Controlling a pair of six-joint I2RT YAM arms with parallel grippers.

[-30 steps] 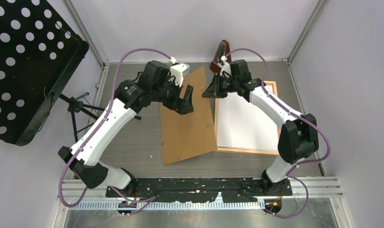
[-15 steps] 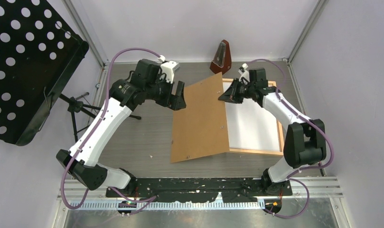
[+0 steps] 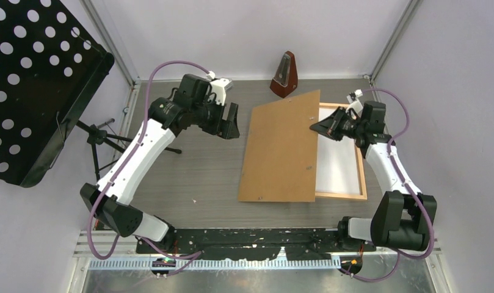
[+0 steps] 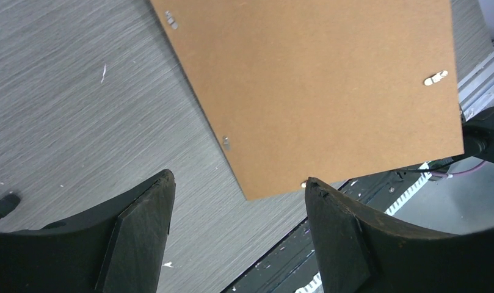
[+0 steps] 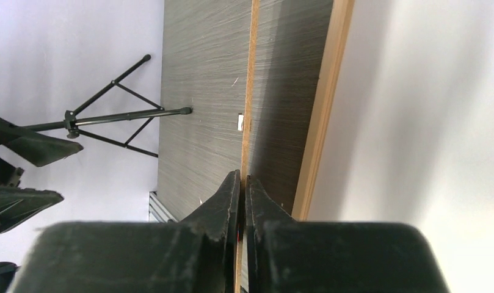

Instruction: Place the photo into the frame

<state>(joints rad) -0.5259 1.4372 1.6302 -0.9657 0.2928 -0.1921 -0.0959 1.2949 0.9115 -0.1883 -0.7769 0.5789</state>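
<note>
The light-wood frame (image 3: 360, 165) lies flat at the right of the table. A white sheet (image 3: 337, 162) fills it, apparently the photo's plain back; no printed side shows. My right gripper (image 3: 314, 129) is shut on the right edge of the brown backing board (image 3: 281, 146) and holds it tilted over the frame's left part. In the right wrist view the fingers (image 5: 242, 177) pinch the board's thin edge (image 5: 250, 79) beside the frame rail (image 5: 330, 91). My left gripper (image 3: 232, 122) is open and empty, left of the board; its wrist view (image 4: 239, 180) shows the board (image 4: 330, 85) ahead.
A brown metronome (image 3: 285, 74) stands at the back of the table behind the board. A black perforated music stand (image 3: 30, 85) is off the table at the left, with one leg of its tripod reaching onto the table. The arms' black base rail (image 3: 256, 241) runs along the near edge.
My right gripper has carried the backing board to the right, so it now overlaps the frame's left side. My left gripper has moved only slightly to the left, clear of the board.
</note>
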